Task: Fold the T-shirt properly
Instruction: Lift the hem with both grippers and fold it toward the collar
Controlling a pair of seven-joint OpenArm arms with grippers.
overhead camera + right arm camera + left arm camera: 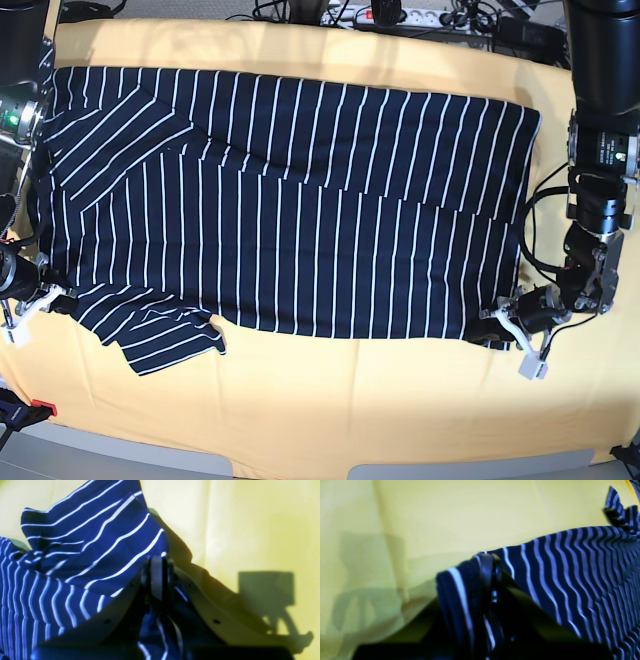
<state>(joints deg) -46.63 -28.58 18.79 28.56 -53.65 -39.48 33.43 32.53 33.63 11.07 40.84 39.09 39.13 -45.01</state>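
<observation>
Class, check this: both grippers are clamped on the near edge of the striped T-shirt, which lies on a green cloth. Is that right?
Not quite. The cloth under the T-shirt is yellow-orange, not green, as the base view shows. The left gripper and right gripper do clamp its near edge.

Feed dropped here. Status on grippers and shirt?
Left gripper shut on T-shirt hem corner. Right gripper shut on near shoulder edge. Shirt half folded, sleeve loose. Nothing in the way.

T-shirt [300,230]: matt striped cloth, wrinkled | yellow cloth [350,410]: matt, smooth | gripper fingers [528,352] at 4 o'clock: probably black plastic
</observation>
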